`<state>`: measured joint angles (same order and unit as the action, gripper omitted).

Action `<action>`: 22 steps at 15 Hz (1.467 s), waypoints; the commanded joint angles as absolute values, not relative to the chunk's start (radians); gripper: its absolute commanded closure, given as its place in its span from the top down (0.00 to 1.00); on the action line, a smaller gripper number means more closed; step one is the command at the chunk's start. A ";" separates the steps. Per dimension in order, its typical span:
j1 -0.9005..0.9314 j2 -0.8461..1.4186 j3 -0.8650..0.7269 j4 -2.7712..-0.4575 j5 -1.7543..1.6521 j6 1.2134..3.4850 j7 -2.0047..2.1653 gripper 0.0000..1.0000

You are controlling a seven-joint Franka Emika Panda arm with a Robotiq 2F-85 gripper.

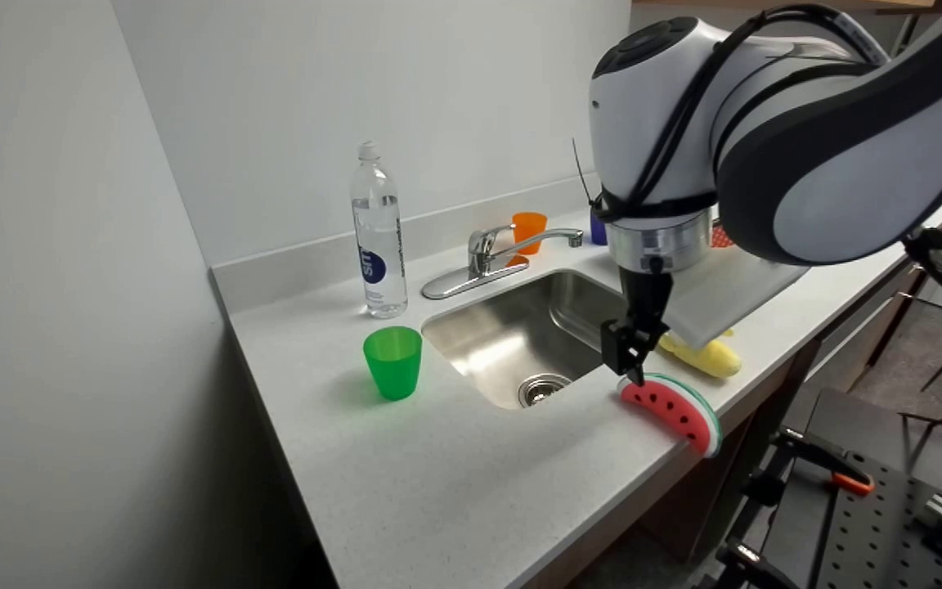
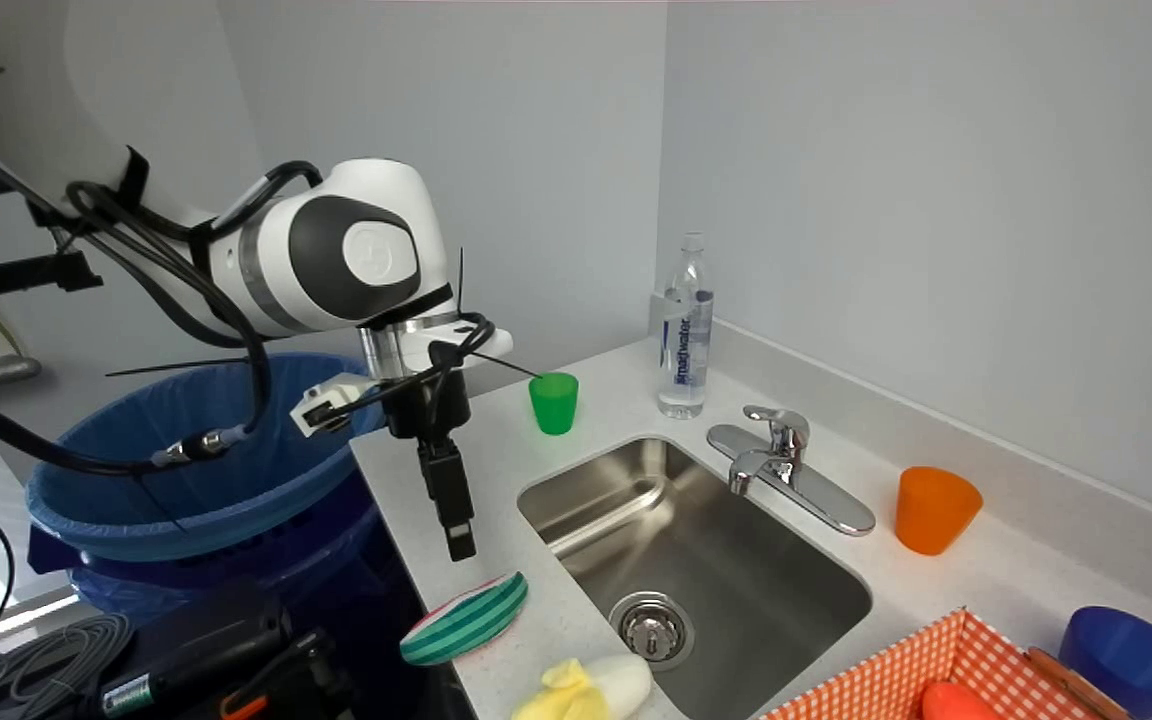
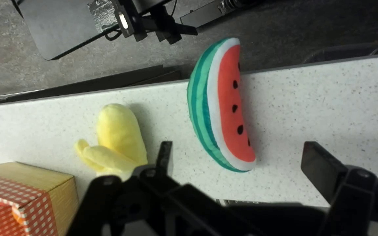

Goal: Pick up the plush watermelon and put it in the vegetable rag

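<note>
We see the gripper [image 3: 237, 156] with its two fingers spread wide. The watermelon [image 3: 223, 105] lies just below it, apart from the fingers, and one end reaches over the edge of the counter [image 3: 307, 105]. At one side of the gripper we find the yellow toy [image 3: 120, 131] and, farther, the basket [image 3: 43, 213].

White-and-dark-grey jointed robot arm [image 1: 659, 123]: bent, spanning the upper right in an exterior view | black cables [image 1: 693, 102]: strapped along it | silver metal wrist collar [image 1: 684, 241]: facing down | black two-fingered gripper [image 3: 240, 159]: pointing down, slightly tilted, fingers [image 3: 322, 172] spread well apart
</note>
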<state>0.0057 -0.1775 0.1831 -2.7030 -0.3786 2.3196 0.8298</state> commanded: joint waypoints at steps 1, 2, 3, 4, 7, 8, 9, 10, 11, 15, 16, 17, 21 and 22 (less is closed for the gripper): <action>0.009 -0.171 0.176 -2.705 -0.397 2.344 0.852 1.00; 0.006 -0.162 0.176 -2.704 -0.408 2.354 0.869 1.00; 0.001 -0.150 0.178 -2.702 -0.432 2.358 0.898 1.00; -0.001 -0.134 0.176 -2.698 -0.437 2.359 0.910 1.00; -0.011 -0.084 0.169 -2.688 -0.502 2.363 0.985 1.00; -0.012 -0.059 0.164 -2.685 -0.521 2.363 1.009 1.00; -0.011 -0.040 0.157 -2.681 -0.541 2.361 1.033 1.00; -0.008 -0.017 0.149 -2.678 -0.563 2.358 1.057 1.00; -0.004 0.005 0.139 -2.674 -0.578 2.357 1.074 1.00; 0.020 0.083 0.104 -2.652 -0.636 2.351 1.130 1.00; 0.027 0.101 0.097 -2.644 -0.646 2.348 1.139 1.00; 0.034 0.116 0.089 -2.638 -0.652 2.347 1.145 1.00; 0.059 0.154 0.066 -2.616 -0.670 2.344 1.155 0.74; 0.063 0.155 0.061 -2.613 -0.675 2.346 1.155 0.71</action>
<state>0.0296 0.1254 0.0940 -2.6367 -0.6349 2.3307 1.1147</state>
